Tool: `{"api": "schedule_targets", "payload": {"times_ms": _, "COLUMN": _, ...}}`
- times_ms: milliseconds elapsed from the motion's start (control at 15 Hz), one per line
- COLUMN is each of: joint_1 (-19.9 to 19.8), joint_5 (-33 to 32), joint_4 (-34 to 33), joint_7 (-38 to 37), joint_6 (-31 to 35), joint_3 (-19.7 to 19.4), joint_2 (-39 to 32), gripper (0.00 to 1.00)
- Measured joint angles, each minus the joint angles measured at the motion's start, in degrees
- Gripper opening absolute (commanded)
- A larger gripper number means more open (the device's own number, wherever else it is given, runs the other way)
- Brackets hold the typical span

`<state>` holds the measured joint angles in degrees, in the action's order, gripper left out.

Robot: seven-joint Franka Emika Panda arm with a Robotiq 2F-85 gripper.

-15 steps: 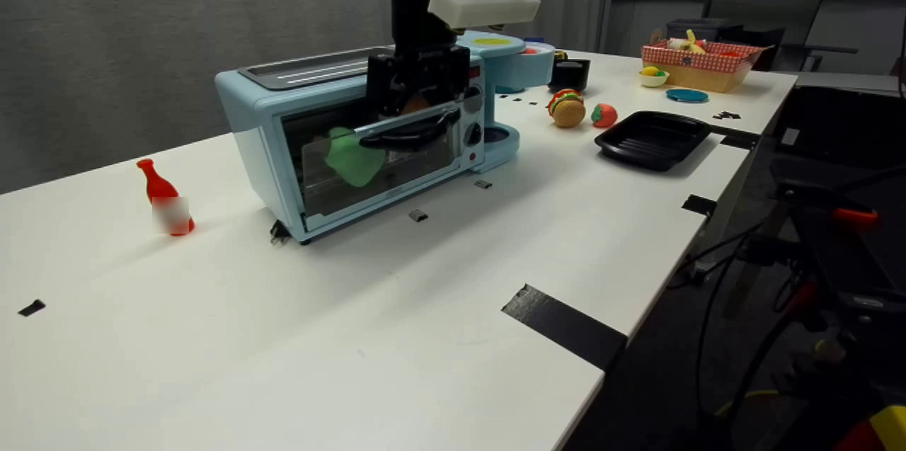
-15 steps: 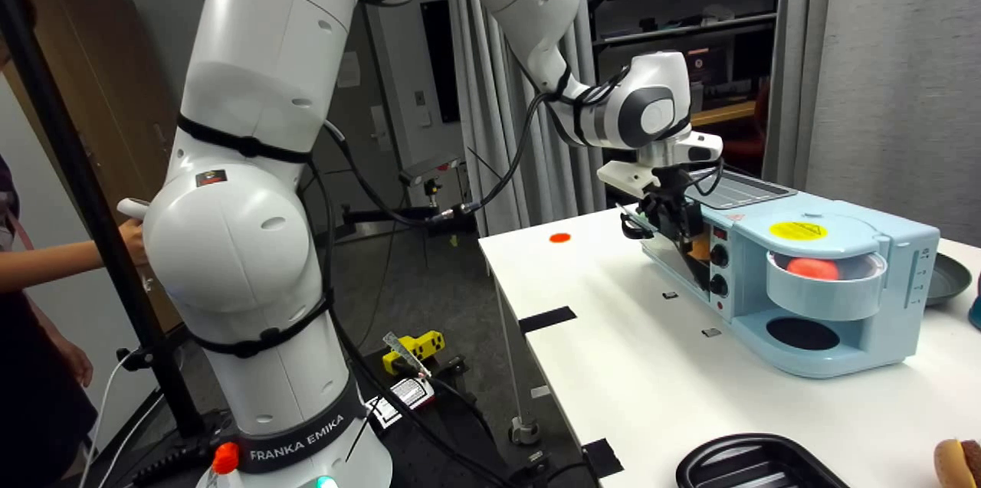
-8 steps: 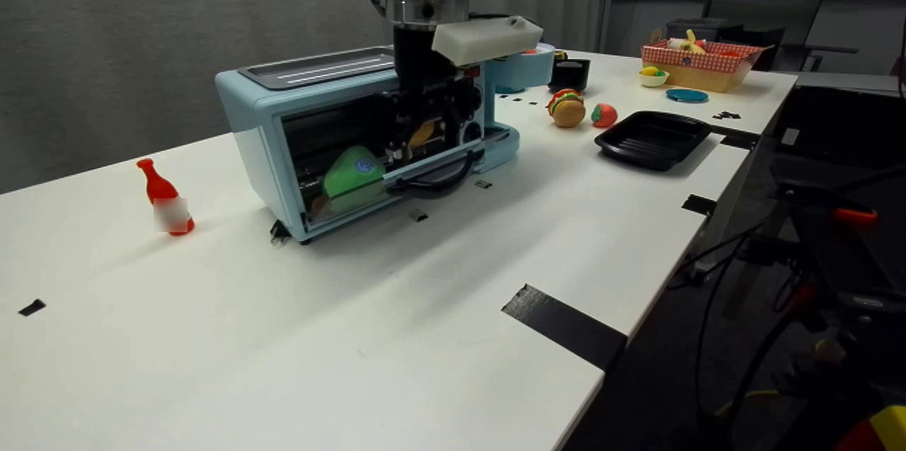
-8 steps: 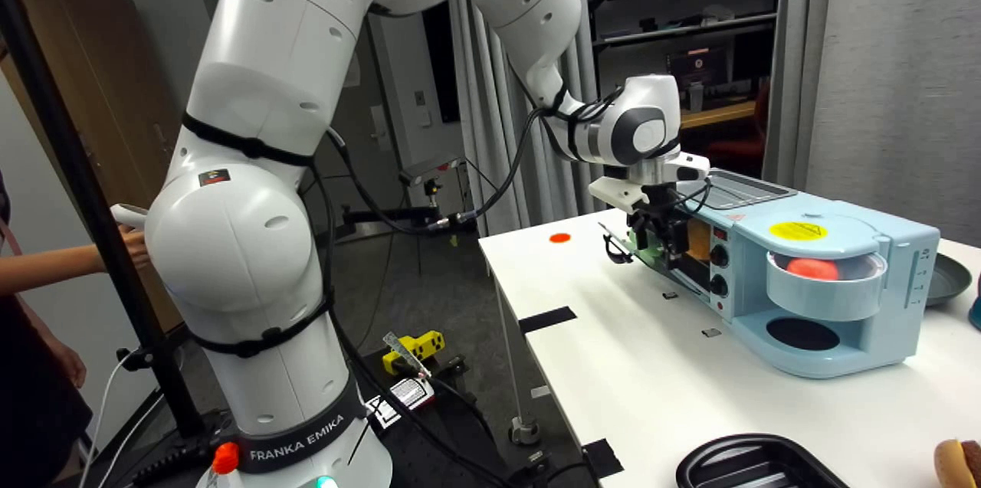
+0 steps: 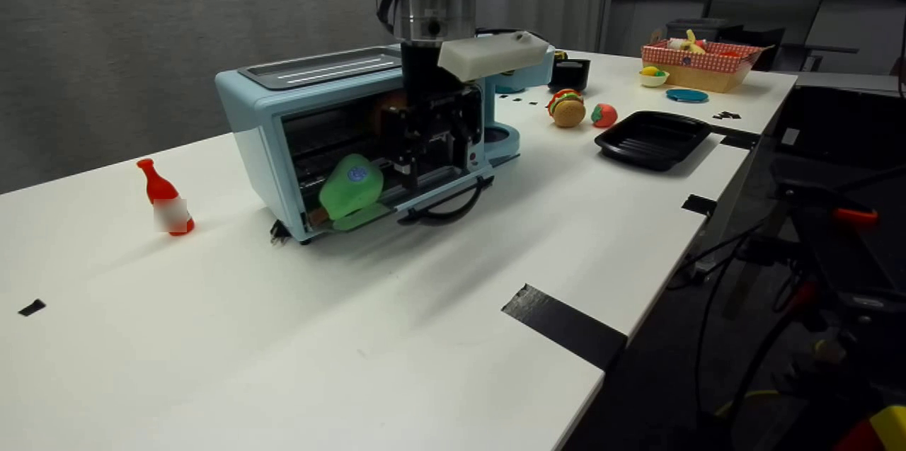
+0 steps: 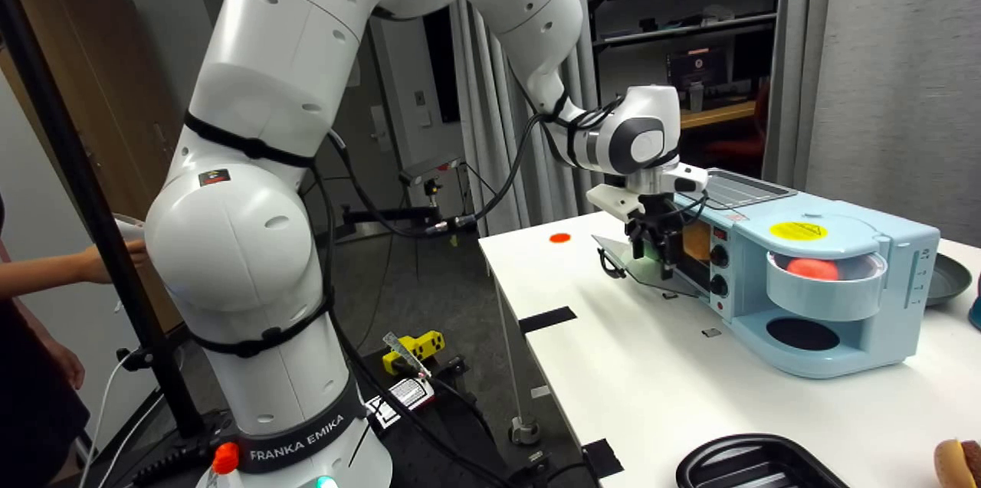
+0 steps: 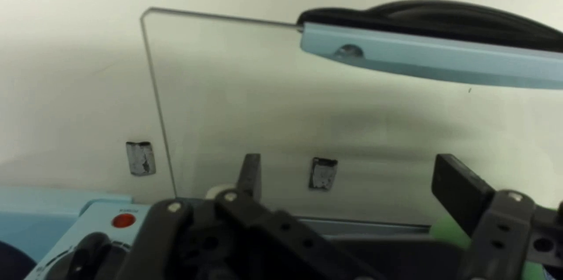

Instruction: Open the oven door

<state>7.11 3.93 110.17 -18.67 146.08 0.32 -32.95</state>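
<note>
The light-blue oven (image 5: 248, 139) stands on the white table in both exterior views (image 6: 916, 296). Its oven door is swung down, with the clear glass (image 7: 246, 95) sloping out low over the table. The pale blue strip (image 7: 418, 61) and black bar handle (image 5: 453, 214) lie at its outer edge. My gripper (image 5: 439, 166) points down in front of the oven opening, above the lowered door (image 6: 630, 262). In the wrist view the gripper (image 7: 347, 170) has its fingers wide apart with nothing between them. Whether it touches the door cannot be told.
A green toy (image 5: 352, 185) leans out of the opening onto the door's inner side. An orange thing (image 6: 697, 240) is inside the oven. A red bottle (image 5: 163, 192), black tray (image 5: 655, 139), toy burger (image 5: 566, 111) and strawberry (image 5: 604, 115) are on the table.
The door has swung down from nearly upright to low over the table. My gripper has moved down along with it. The green toy has tipped forward and down.
</note>
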Motion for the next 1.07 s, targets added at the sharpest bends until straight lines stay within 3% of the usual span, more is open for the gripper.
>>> {"api": "schedule_targets", "payload": {"times_ms": 1067, "joint_1": -0.08, "joint_5": 0.28, "joint_4": 1.96, "joint_7": 0.01, "joint_6": 0.01, "joint_3": -0.08, "joint_2": -1.88, "gripper": 1.0}}
